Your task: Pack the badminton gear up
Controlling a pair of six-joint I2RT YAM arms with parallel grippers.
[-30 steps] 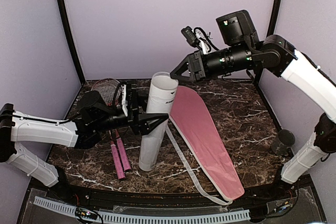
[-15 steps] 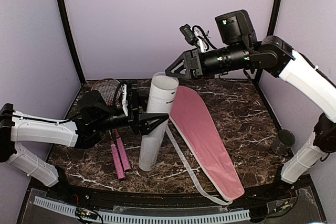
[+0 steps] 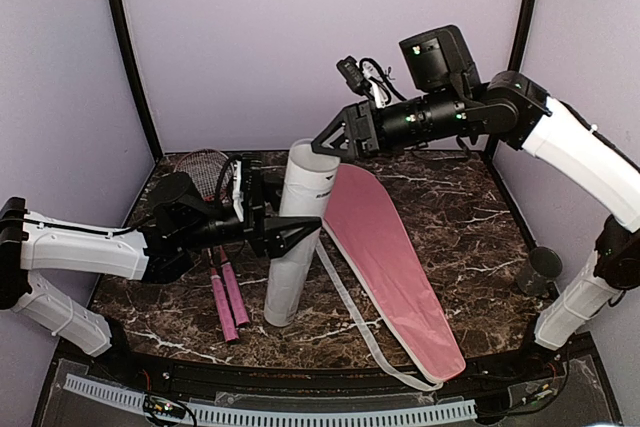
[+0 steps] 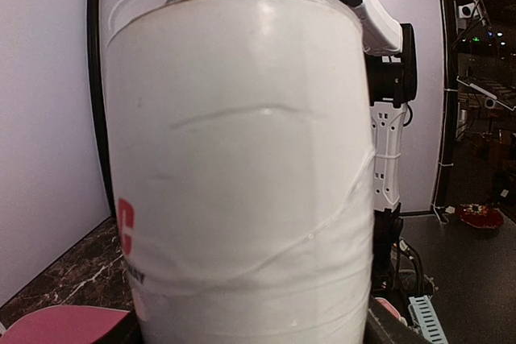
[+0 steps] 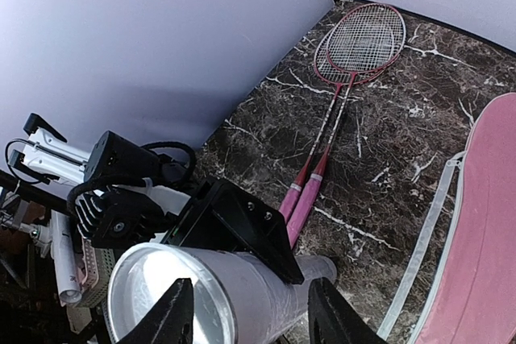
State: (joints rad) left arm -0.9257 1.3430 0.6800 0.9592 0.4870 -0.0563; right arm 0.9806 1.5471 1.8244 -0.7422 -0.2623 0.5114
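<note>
My left gripper (image 3: pixel 292 235) is clamped around the middle of the white tube (image 3: pixel 308 175), which stands upright on the table (image 3: pixel 470 217). My right gripper (image 3: pixel 328 140) hangs just above the tube's capped mouth, fingers apart, holding nothing. The rackets (image 3: pixel 226 292) lie left of the tube and the pink bag (image 3: pixel 390 252) lies to its right.

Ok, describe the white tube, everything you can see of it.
The white tube is long, round and smooth, like coated card, with a faint spiral seam and red and dark print on its side. Its top end is covered by a clear plastic cap. It stands nearly upright on the marble table, between the rackets and the pink bag. The left gripper clamps its middle; the right gripper hangs close above its mouth, jaws apart.
</note>
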